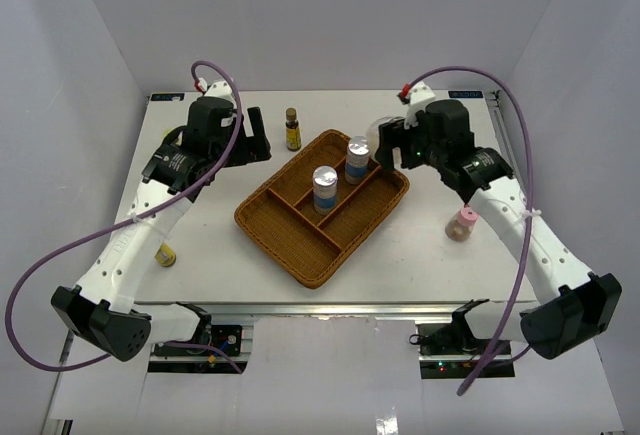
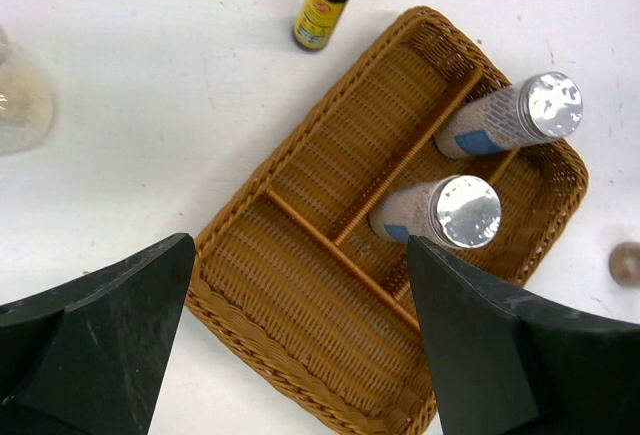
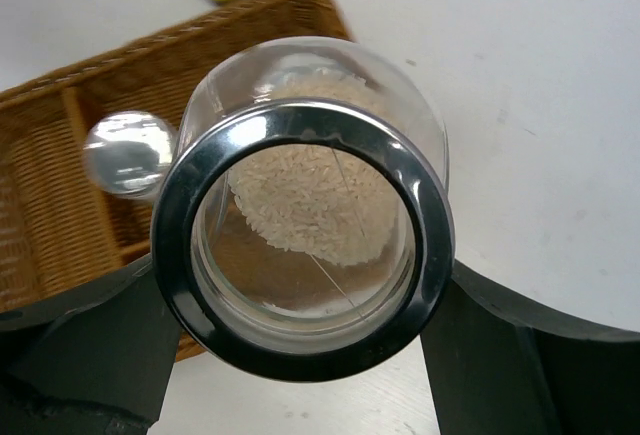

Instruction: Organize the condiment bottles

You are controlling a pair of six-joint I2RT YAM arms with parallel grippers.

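A brown woven tray [image 1: 300, 240] sits at an angle near the middle of the white table [image 1: 400, 255]. It is split into several compartments. Plain grey walls [image 1: 320, 15] surround the table.

The top camera looks down from above and behind me onto the whole woven tray [image 1: 288, 227]. My left wrist camera faces down nearer over the tray, sharing its silver-capped cylinders [image 2: 445, 213]. My right wrist camera sits very close above a glass jar [image 3: 300, 195] beside the tray's far right edge.

You've got a white table [image 1: 215, 255] boxed in: pale back wall [image 1: 320, 15] at twelve, side walls [image 1: 50, 105] at nine and three, soft even light.
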